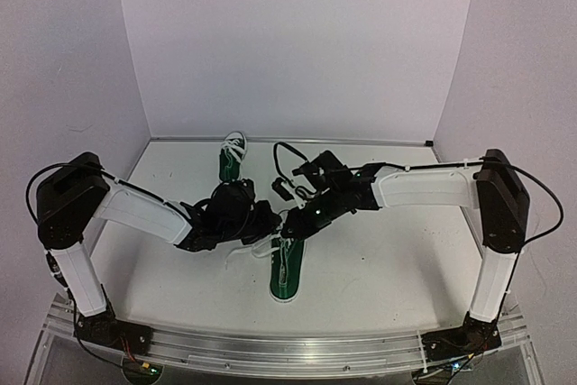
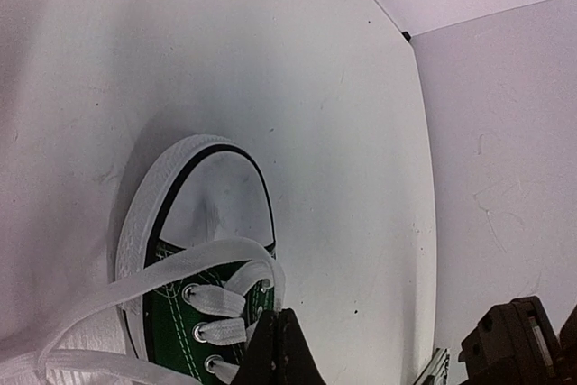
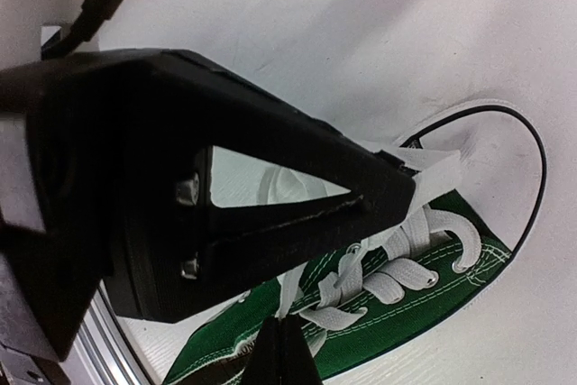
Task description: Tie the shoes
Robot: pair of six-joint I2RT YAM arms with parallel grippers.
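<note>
Centre of the top view: the near shoe (image 1: 287, 275) lies on the worktop (image 1: 388, 259), its laced half hidden. The second shoe (image 1: 233, 156) sits higher up, partly covered. The left hand (image 2: 279, 349) is pinched on a lace (image 2: 180, 266). The right hand (image 3: 281, 349) is closed tight on a lace.

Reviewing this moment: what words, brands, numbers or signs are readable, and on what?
None can be read. The near shoe and the far shoe show no legible brand, label or number in any view.
</note>
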